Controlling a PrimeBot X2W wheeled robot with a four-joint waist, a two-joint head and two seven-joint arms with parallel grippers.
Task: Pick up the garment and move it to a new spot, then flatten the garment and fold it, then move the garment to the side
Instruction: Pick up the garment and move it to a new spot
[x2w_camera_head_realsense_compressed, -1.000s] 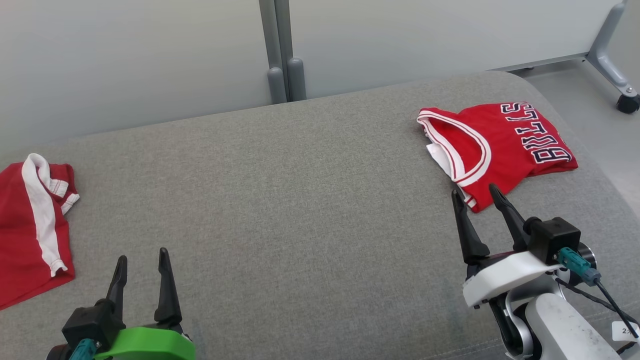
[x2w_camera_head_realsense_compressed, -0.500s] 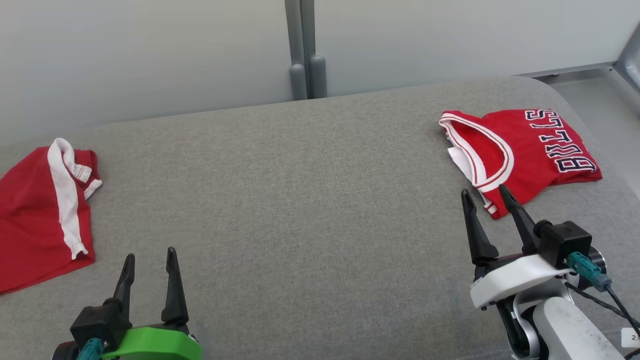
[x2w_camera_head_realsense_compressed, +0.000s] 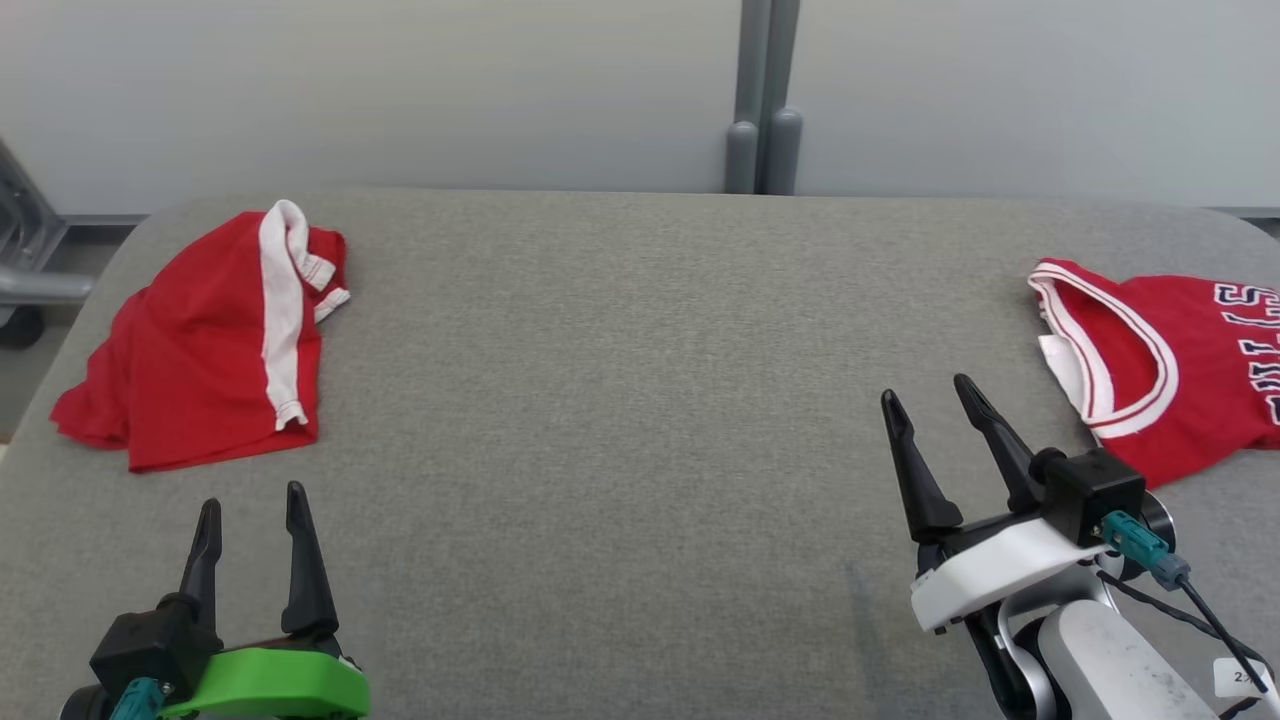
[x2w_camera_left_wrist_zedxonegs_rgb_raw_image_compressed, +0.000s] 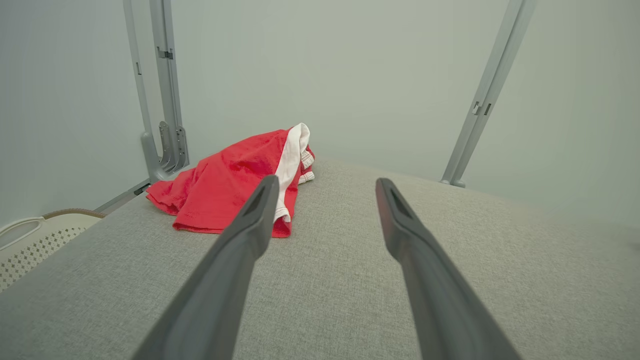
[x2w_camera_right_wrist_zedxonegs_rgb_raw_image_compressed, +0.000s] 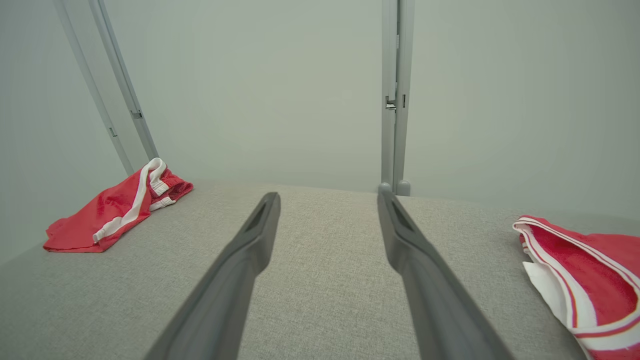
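Both pincers hang low over the grey padded bench (x2w_camera_head_realsense_compressed: 620, 400), and neither holds anything. The left pincer (x2w_camera_head_realsense_compressed: 252, 496) has its two dark fingers spread. The red shorts (x2w_camera_head_realsense_compressed: 200, 350) with a white side stripe lie in a rumpled heap ahead of it and a little to its left, apart from the fingertips. The right pincer (x2w_camera_head_realsense_compressed: 925, 389) is spread as well, its fingers pointing across bare cloth. The red jersey (x2w_camera_head_realsense_compressed: 1200, 400), folded with its white-trimmed neck toward the pincer, lies near its right side without touching it. The two garments lie well apart, at opposite ends of the bench.
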